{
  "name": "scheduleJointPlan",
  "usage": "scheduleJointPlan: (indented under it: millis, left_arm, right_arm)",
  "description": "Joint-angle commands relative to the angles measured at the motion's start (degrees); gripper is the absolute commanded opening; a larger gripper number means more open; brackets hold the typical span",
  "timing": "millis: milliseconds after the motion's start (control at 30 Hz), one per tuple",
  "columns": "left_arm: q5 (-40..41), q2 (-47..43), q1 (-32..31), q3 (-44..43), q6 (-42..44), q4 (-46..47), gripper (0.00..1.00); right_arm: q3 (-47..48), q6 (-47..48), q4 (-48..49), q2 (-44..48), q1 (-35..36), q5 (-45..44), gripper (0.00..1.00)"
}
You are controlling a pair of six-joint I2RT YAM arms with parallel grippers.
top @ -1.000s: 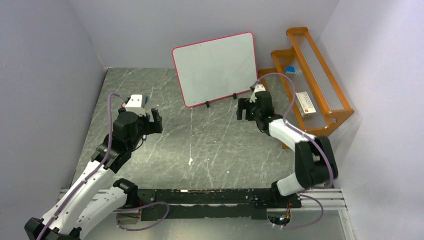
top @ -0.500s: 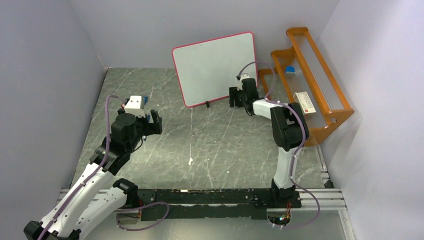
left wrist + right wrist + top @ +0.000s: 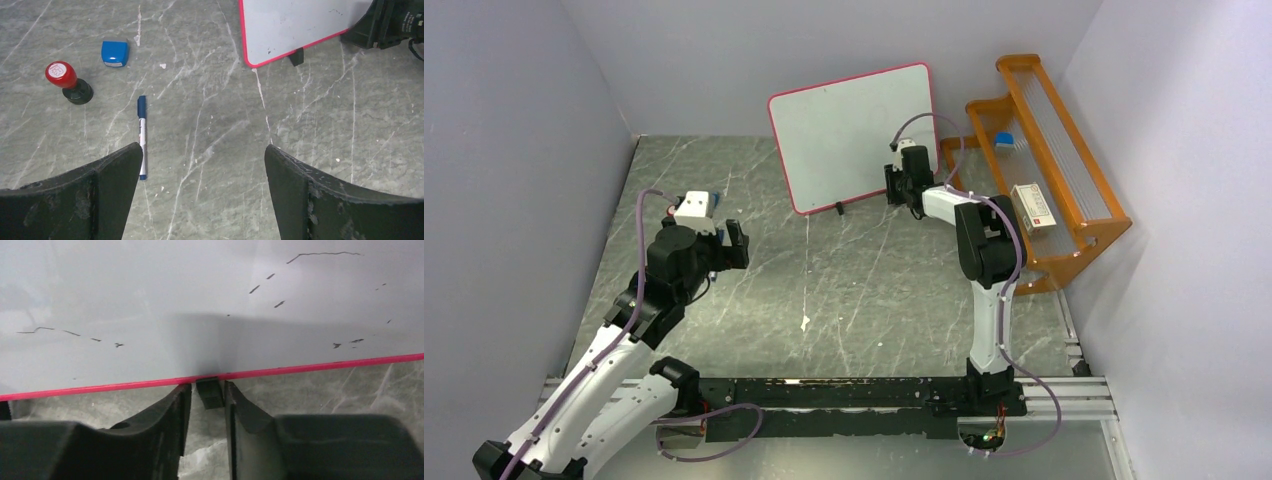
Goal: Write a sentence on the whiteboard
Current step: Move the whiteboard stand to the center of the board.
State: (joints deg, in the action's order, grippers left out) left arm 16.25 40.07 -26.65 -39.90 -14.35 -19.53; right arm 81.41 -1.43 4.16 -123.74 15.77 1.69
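Top external view places the large white rectangular whiteboard with a thin pink-red frame (image 3: 852,135) upright at the back of the grey marbled surface (image 3: 844,290), close to the rear wall and turned at a slant. One small black foot (image 3: 839,209) shows under its lower edge. The lower right corner of the board is hidden behind the right end effector (image 3: 902,186), which sits against that bottom edge.

From the right wrist, the board (image 3: 200,300) fills the upper picture and runs off it on three sides; a few thin dark scratch-like marks cross its face. The right end effector (image 3: 205,395) has its two dark fingers (image 3: 165,435) drawn in close on either side of a black foot (image 3: 209,393). One finger looks to be against the foot, while a sliver of gap seems to remain at the other, so whether the foot is actually pinched cannot be told.

The left end effector (image 3: 202,150) hangs above the surface with its fingers spread wide and nothing between them. Below it lie a marker with a white barrel and blue cap (image 3: 142,135), its near end right beside one finger, a red-topped stamp on a black base (image 3: 67,82) and a small blue block (image 3: 114,53) whose nature is hard to make out. Only a corner of the board (image 3: 295,25) is in this view, cut off at the top edge.

An orange wire rack (image 3: 1049,150) stands to the right of the board, with a small white box (image 3: 1033,207) on it.
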Motion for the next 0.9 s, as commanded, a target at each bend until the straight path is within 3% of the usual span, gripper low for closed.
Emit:
scheduleJointPlan:
  millis: [0, 133, 267, 867]
  left_arm:
    - [-2.21, -0.20, 0.63, 0.09, 0.69, 1.95, 0.95]
    - [-2.40, -0.47, 0.64, 0.09, 0.59, 2.04, 0.95]
    - [-2.75, -0.77, 0.64, 0.17, 0.44, 2.05, 0.95]
    - [-2.99, -1.66, 0.69, 0.35, -0.43, 1.57, 0.95]
  right_arm:
    - [1.47, 0.99, -0.94, -1.09, 0.36, -0.30, 0.28]
    - [-0.62, 3.04, -0.93, 0.52, 0.89, -0.68, 0.11]
    - [-6.68, 3.90, 0.74, 4.46, 1.98, -1.49, 0.01]
    - [-34.30, -0.71, 4.44, 28.26, 8.94, -3.04, 0.00]
